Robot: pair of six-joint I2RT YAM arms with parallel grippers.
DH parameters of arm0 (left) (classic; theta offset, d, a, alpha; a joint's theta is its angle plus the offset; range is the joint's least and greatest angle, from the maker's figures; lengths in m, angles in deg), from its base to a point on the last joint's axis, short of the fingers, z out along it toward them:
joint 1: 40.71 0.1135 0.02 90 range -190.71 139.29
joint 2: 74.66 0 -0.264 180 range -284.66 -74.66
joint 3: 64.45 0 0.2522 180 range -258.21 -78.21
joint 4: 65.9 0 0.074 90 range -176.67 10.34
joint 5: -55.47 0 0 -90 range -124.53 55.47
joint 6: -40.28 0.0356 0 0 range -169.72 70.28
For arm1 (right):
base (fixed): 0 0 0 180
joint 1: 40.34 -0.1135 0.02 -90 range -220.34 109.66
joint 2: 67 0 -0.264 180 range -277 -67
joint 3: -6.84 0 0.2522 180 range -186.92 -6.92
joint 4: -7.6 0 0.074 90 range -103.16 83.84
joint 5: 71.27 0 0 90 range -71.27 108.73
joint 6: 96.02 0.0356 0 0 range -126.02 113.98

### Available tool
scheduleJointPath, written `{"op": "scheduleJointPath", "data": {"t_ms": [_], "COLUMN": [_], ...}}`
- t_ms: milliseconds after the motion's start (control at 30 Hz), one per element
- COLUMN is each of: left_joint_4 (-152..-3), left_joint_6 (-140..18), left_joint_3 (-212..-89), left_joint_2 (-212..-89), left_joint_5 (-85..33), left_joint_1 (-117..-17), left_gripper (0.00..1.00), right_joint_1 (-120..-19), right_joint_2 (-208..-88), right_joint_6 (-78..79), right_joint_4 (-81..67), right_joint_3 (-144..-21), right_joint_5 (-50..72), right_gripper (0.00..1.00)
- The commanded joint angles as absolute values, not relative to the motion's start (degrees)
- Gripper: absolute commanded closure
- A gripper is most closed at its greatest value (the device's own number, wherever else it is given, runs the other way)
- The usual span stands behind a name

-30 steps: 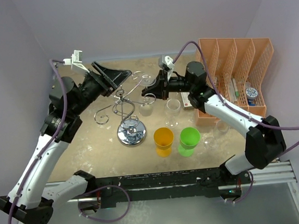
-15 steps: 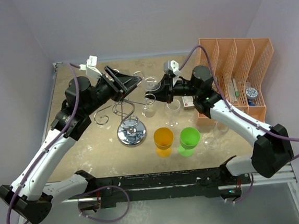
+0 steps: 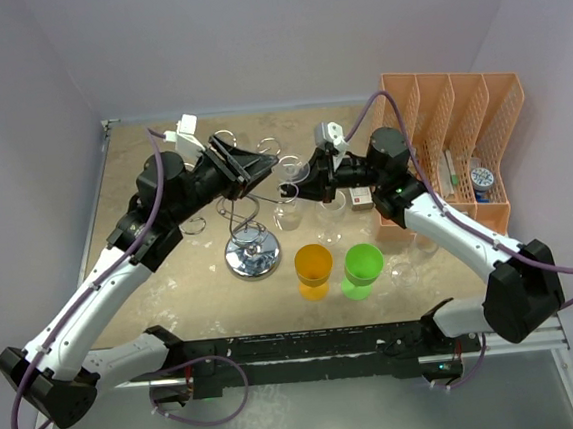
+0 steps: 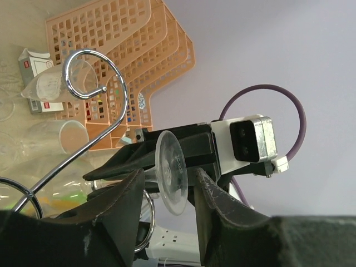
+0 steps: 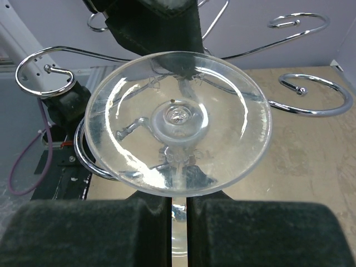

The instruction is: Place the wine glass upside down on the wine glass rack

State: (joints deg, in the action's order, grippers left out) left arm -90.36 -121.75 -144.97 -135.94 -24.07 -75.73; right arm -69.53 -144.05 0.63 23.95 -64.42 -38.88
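Observation:
My right gripper [image 5: 178,219] is shut on the stem of the clear wine glass [image 5: 179,121], and the glass's round foot faces its camera. In the top view the glass [image 3: 291,168] is held upside down in the air, just right of the chrome wine glass rack [image 3: 252,254]. My left gripper [image 4: 169,186] is open, with one finger on each side of the glass foot [image 4: 171,179]; a gap shows beside the right finger. Its dark fingers [image 5: 158,25] show behind the foot in the right wrist view. Curled rack arms [image 4: 92,69] [image 5: 314,94] lie close around both grippers.
An orange mesh file organiser [image 3: 458,139] stands at the right. An orange cup [image 3: 313,269] and a green cup [image 3: 363,268] stand in front of the rack. Clear glasses [image 3: 284,213] [image 3: 332,206] and a small box [image 3: 361,197] sit under the held glass.
My left arm has moved a little right and down to the glass foot, and its jaws have narrowed. The right arm with the glass has shifted slightly.

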Motion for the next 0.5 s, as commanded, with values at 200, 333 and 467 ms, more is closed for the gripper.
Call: {"op": "scheduleJointPath", "data": {"t_ms": [200,333,467], "left_joint_4": [-87.0,-86.2,-86.2], "left_joint_6": [-123.8,-123.6,-122.8], "left_joint_3": [-144.0,-143.9,-144.0], "left_joint_2": [-136.3,-136.6,-136.8], "left_joint_5": [-23.9,-22.9,-21.9], "left_joint_1": [-76.3,-76.6,-77.1], "left_gripper": [0.71,0.76,0.79], "right_joint_1": [-70.3,-70.4,-70.5], "right_joint_2": [-140.5,-140.6,-140.7], "right_joint_6": [-1.3,-1.7,-2.0], "right_joint_4": [26.1,25.2,24.6], "right_joint_3": [-64.9,-65.1,-65.4], "right_joint_5": [-44.6,-44.9,-44.4], "right_gripper": [1.0,1.0,1.0]}}
